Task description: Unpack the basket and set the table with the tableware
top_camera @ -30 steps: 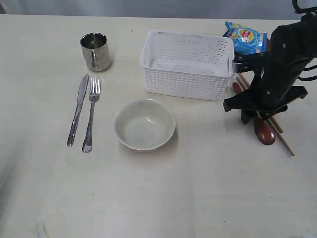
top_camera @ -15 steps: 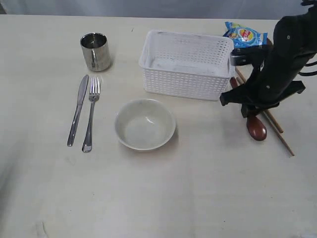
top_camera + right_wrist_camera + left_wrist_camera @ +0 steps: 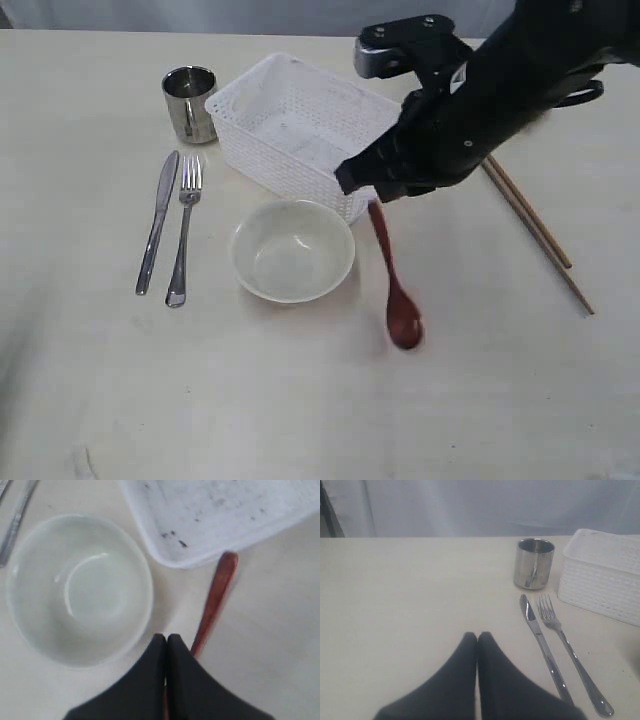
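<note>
The white basket (image 3: pixel 270 165) stands askew at the back of the table (image 3: pixel 300 400), empty inside. In front of it sits the white bowl (image 3: pixel 293 255). The reddish-brown wooden spoon (image 3: pixel 392 285) hangs just right of the bowl, its handle end near the basket's corner. My right gripper (image 3: pixel 352 186) holds that handle, shut; in the right wrist view the spoon (image 3: pixel 215 597) runs between the closed fingers (image 3: pixel 150 680). The chopsticks (image 3: pixel 530 225) lie to the right. Steel cup (image 3: pixel 190 100), knife (image 3: pixel 158 220) and fork (image 3: pixel 183 235) are on the left. My left gripper (image 3: pixel 477 636) is shut over bare table.
My right arm (image 3: pixel 500 90) stretches from the back right across the basket's right end and hides what is behind it. In the left wrist view the cup (image 3: pixel 534 562), knife (image 3: pixel 542 647) and fork (image 3: pixel 567 655) lie beside the basket's wall (image 3: pixel 600 587).
My right arm swung left across the table and its jaws closed. The spoon went from beside the chopsticks to right of the bowl. The basket shifted left and turned.
</note>
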`<state>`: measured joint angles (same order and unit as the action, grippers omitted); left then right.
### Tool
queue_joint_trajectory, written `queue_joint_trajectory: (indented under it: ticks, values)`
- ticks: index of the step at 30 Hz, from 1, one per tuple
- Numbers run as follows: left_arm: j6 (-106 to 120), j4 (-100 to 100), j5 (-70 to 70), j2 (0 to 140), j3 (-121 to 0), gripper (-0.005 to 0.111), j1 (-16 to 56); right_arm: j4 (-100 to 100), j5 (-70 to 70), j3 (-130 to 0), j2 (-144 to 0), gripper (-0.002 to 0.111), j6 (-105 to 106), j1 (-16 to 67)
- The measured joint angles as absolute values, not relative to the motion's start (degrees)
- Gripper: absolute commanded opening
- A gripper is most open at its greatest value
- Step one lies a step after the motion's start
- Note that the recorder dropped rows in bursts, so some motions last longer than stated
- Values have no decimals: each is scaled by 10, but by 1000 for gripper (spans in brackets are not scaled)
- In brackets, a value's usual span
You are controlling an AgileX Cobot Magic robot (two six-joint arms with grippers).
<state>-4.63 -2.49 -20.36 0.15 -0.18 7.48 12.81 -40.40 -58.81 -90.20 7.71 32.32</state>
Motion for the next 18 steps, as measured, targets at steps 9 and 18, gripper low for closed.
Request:
queue_joint_trajectory:
  ticks: [9,18]
  values:
    - [-46,-25,-204,1,-2,0,75,30,-435,-622,-907,0,8,330]
    - [-46,-25,-204,1,-2,0,75,6,-374,-651,-909,0,-4,330]
